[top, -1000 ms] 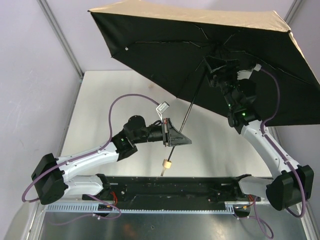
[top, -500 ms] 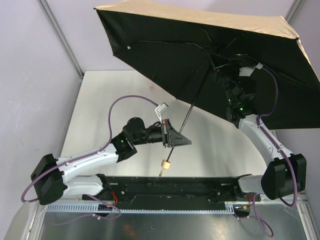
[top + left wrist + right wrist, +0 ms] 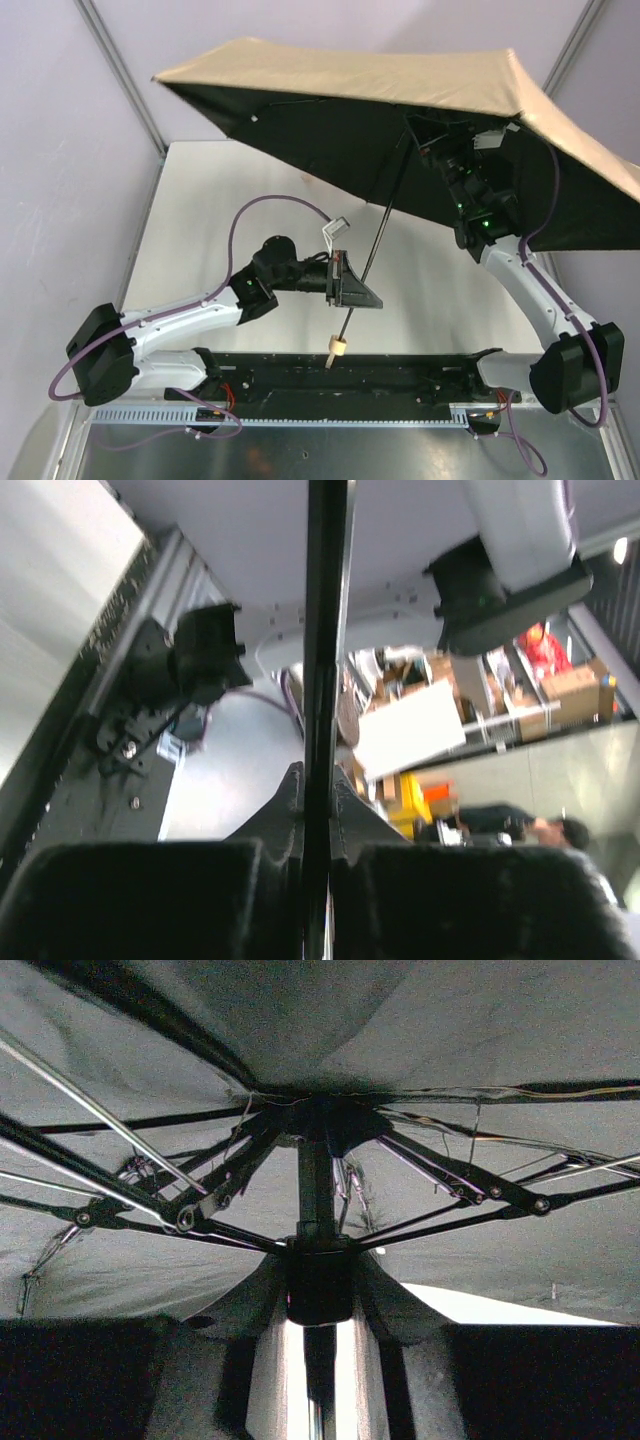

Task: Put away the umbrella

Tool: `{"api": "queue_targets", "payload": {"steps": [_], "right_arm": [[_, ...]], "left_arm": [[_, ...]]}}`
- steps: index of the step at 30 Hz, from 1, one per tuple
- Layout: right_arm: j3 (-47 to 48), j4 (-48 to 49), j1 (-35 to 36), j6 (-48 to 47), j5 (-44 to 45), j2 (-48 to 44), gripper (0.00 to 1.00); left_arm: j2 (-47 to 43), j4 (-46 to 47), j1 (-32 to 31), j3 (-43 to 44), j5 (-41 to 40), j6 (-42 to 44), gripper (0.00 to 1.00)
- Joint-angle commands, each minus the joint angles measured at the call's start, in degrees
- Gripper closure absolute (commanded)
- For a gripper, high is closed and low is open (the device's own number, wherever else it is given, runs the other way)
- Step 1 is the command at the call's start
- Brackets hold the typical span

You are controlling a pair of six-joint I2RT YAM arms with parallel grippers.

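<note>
Tipped toward me since the earlier view, the umbrella (image 3: 380, 80) hangs open above the left gripper (image 3: 355, 288), which clamps its slanted shaft (image 3: 385, 215). Up that shaft from the left gripper, my right gripper (image 3: 434, 138) straddles the runner (image 3: 318, 1285); it now pinches it

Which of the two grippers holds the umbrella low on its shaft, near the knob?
The left gripper, shut on the black shaft just above the pale knob. The right gripper is high up at the runner under the canopy.
</note>
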Motion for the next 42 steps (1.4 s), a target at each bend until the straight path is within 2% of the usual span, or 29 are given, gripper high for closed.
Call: {"api": "queue_targets", "payload": {"steps": [1,6,10,14,19,21,24,27,34,38,42], "right_arm": [[-0.87,-9.74,9.57,-11.26,-7.29,-7.02,1.00],[-1.58,-10.30,7.27,-13.91,-13.66,-10.16,1.00],[-3.46,-2.81,7.60,-8.24,-19.25,-9.60,1.00],[-3.66,-5.55,12.15,-10.24,-15.51,-11.24,1.00],[-3.27,-11.04,10.01,-11.09,-11.40,-11.55,1.00],[-2.04,-15.53,9.34,-12.28,-7.09,-12.49,1.00],[1.90,-22.55,9.24,-14.85,-1.66,-13.45,1.00],[6.00,-28.38,9.93,-17.33,2.59,-13.43,1.00],[13.86,-37.97,13.28,-22.37,13.25,-11.74,1.00],[17.24,-40.97,16.21,-25.91,17.86,-9.60,1.00],[20.28,-43.15,20.14,-30.54,23.10,-8.22,1.00]], "left_arm": [[1.03,4.25,4.51,7.01,-2.94,0.00,1.00],[1.69,3.99,5.50,7.12,-2.02,-0.25,1.00],[2.14,3.97,6.43,6.67,-1.65,-0.35,1.00],[2.08,3.98,8.00,6.81,-0.50,-0.70,1.00],[2.75,3.85,8.35,8.46,0.71,0.67,1.00],[3.00,3.58,8.30,8.18,1.01,1.84,0.91],[1.91,2.96,7.78,5.46,-0.13,4.50,0.67],[-0.27,-0.57,5.91,2.64,-2.90,9.73,0.51],[-4.04,-16.37,-0.63,3.89,-12.67,22.13,0.34],[-3.67,-17.83,-2.53,7.10,-12.34,23.84,0.23],[-4.13,-18.10,-2.93,9.64,-11.73,24.18,0.18]]}}
